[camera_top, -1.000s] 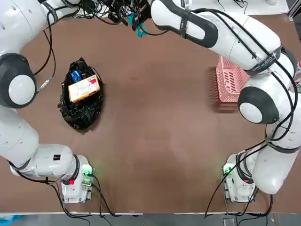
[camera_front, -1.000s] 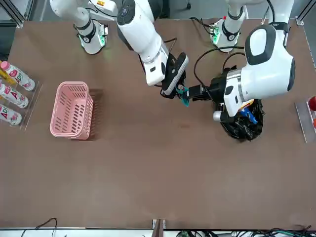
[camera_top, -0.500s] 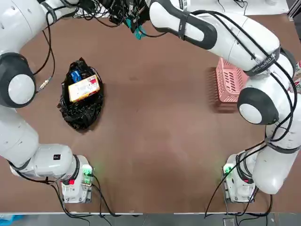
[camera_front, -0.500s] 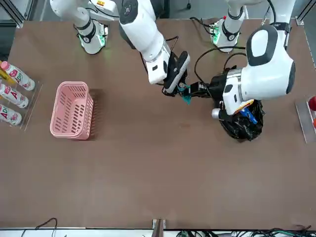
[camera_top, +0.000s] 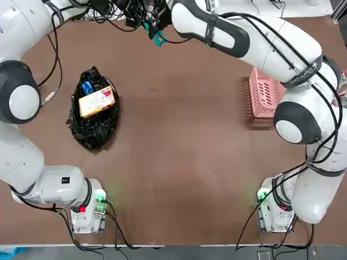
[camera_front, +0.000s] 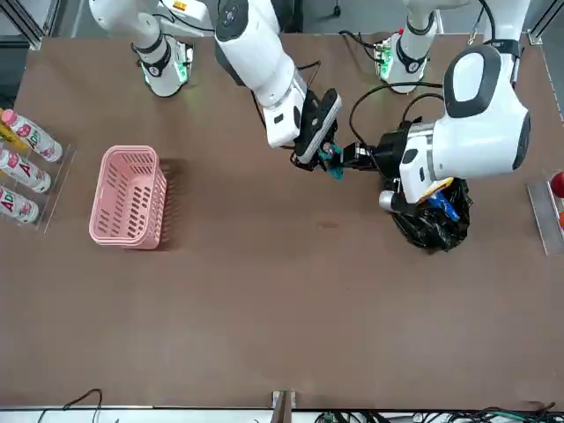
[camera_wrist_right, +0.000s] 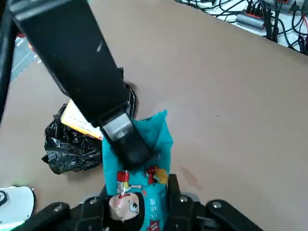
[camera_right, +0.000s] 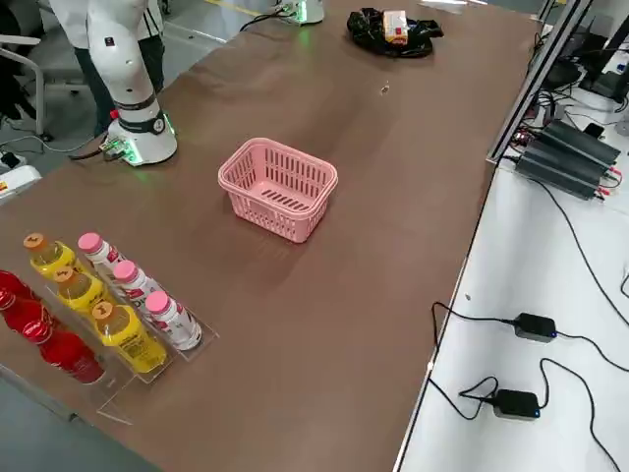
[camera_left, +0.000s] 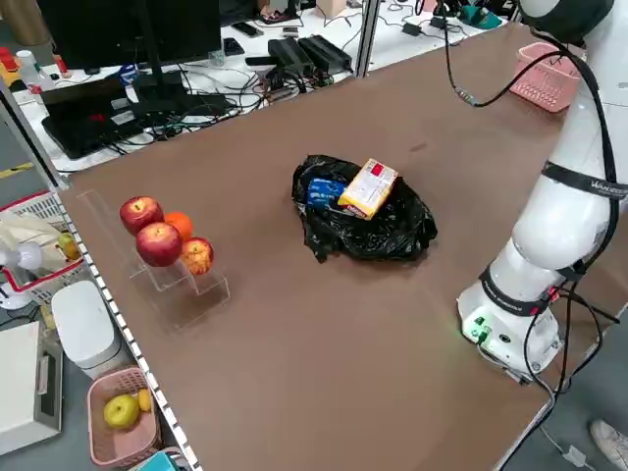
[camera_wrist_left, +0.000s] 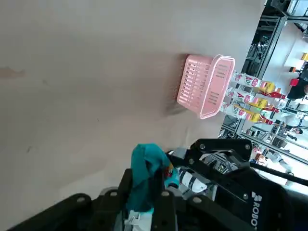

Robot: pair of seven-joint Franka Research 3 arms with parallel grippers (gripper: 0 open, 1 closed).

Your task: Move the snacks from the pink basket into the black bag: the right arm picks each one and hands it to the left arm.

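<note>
- I am watching a handover happening in the air above the middle of the table's far half: the teal packet (camera_front: pixel 332 162) is sitting between the right gripper (camera_front: pixel 322 152) and the left gripper (camera_front: pixel 345 159).
- From the right wrist camera the teal packet is standing lengthwise along my right gripper's (camera_wrist_right: pixel 137 192) fingers, its cartoon-printed end near the fingers' roots and its plain end pointing away, where the left gripper's dark fingers (camera_wrist_right: pixel 126 136) are pinching it.
- The left jaws are reading as nearly closed on the packet; the right jaws are looking slightly parted around its lower end, and I cannot tell whether they are gripping.
- The left wrist view is showing the packet rising between the left gripper's (camera_wrist_left: pixel 144 197) fingers, with the pink basket (camera_wrist_left: pixel 206 84) far behind.
- In the top view the packet (camera_top: pixel 158 37) is only peeking out at 12 o'clock, mostly hidden by both arms.
- The black bag (camera_top: pixel 93 119) is lying at 9 o'clock in the top view, holding the yellow box (camera_top: pixel 96 101) and the blue packet (camera_top: pixel 87 86); the yellow box's long axis is running roughly 8 to 2 o'clock.
- The right side view is showing the pink basket (camera_right: pixel 279 187) upright, with bottles (camera_right: pixel 118 305) in a rack nearby.
- The left side view is showing apples (camera_left: pixel 157 235) on a clear stand most clearly.
</note>
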